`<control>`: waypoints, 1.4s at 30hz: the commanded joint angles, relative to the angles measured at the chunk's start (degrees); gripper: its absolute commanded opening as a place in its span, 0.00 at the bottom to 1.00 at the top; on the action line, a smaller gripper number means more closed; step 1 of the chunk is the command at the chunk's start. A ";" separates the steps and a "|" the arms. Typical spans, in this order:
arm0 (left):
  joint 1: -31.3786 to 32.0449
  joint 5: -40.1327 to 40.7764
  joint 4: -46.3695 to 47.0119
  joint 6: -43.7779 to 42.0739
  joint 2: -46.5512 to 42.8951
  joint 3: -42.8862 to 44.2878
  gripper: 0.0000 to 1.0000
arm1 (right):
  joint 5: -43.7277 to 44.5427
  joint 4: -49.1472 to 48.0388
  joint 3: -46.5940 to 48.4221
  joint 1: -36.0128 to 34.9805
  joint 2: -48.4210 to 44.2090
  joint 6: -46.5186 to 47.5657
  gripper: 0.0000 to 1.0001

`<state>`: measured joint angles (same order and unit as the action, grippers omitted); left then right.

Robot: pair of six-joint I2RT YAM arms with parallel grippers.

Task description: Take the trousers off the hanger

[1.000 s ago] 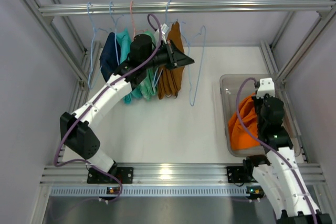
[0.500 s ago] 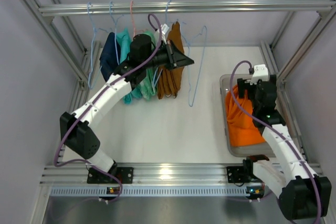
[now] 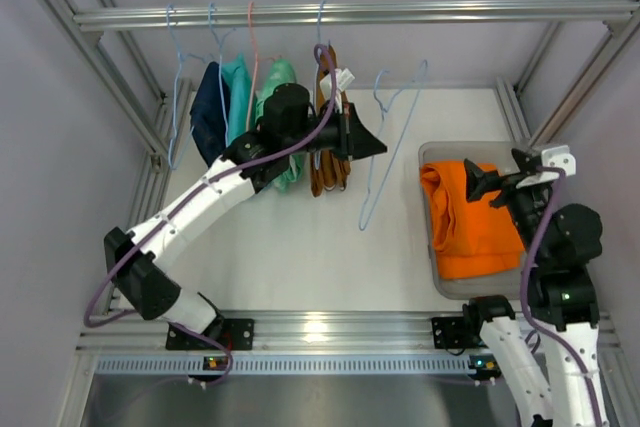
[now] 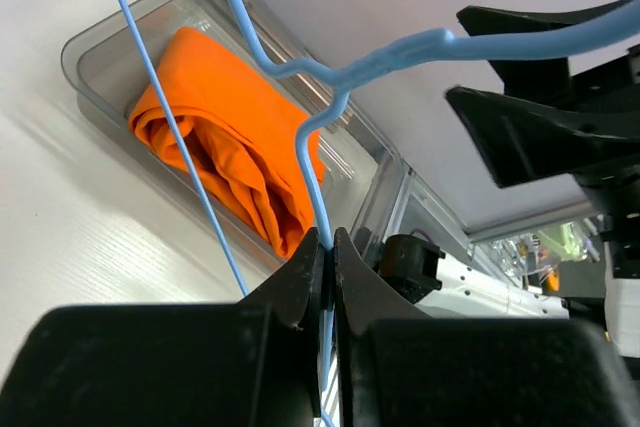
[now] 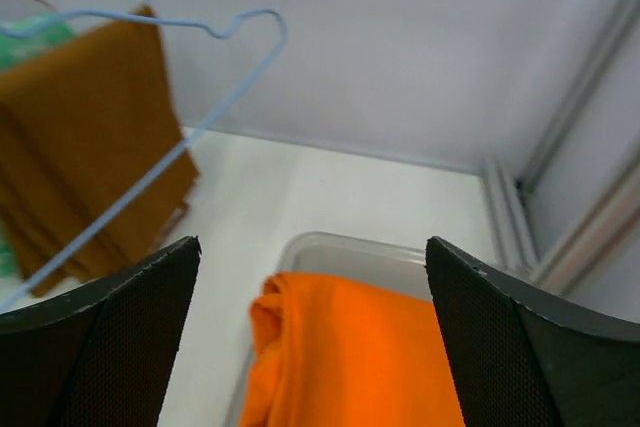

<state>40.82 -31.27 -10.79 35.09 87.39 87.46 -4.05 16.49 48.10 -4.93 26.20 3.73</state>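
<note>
The bright orange trousers (image 3: pixel 470 222) lie bunched in the clear tray (image 3: pixel 432 152) at the right, free of the hanger. The thin light-blue wire hanger (image 3: pixel 392 142) hangs bare and tilted below the rail. My left gripper (image 3: pixel 380 150) is shut on its wire, which runs up between the closed jaws in the left wrist view as the hanger (image 4: pixel 318 147), with the trousers (image 4: pixel 225 142) beyond. My right gripper (image 5: pixel 312 243) stands open above the trousers (image 5: pixel 370 367) with nothing between its fingers, and the hanger (image 5: pixel 205 132) is to its left.
A metal rail (image 3: pixel 350 15) crosses the back. It carries dark blue (image 3: pixel 207 112), teal (image 3: pixel 238 97), green (image 3: pixel 282 87) and brown-ochre (image 3: pixel 330 162) garments, a pink hanger (image 3: pixel 252 37) and a bare blue hanger (image 3: pixel 175 77). Frame posts stand along both sides.
My right gripper has opened, let go of the trousers and pulled up and back from the tray. The trousers have settled in the tray. My left gripper has shifted right with the hanger.
</note>
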 commanded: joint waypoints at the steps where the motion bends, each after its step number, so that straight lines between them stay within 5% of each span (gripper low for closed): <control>1: 1.89 4.88 0.69 -4.33 -4.69 -0.36 0.00 | -15.16 4.43 5.24 0.53 -1.76 -8.19 0.89; 8: 10.76 28.92 -6.77 -1.96 -3.81 3.68 0.00 | -34.96 -1.99 5.26 0.53 2.44 -22.71 0.55; 14: 18.77 50.41 -12.59 1.47 1.10 11.58 0.00 | -36.73 -11.30 1.56 -0.25 4.82 -28.33 0.52; 20: 20.97 52.44 -11.63 1.56 4.18 14.93 0.00 | -36.56 -11.22 3.49 -5.60 9.92 -25.80 0.51; 26: 21.41 53.77 -11.19 2.52 5.94 16.78 0.00 | -23.73 -5.60 4.11 -17.03 12.65 -17.80 0.52; 37: 22.11 50.60 -10.75 3.84 7.35 18.10 0.00 | -14.05 -8.14 3.85 -19.15 16.42 -13.92 0.48; 40: 22.29 50.69 -10.22 3.67 7.35 18.18 0.00 | -14.49 -9.02 4.11 -19.24 17.40 -14.01 0.30; 42: 22.29 50.43 -10.05 3.41 7.44 18.18 0.00 | -13.27 -9.02 4.20 -19.33 17.40 -13.92 0.10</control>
<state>62.33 20.51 -23.40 38.04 95.29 103.22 -21.19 10.35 49.63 -23.83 43.11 -11.92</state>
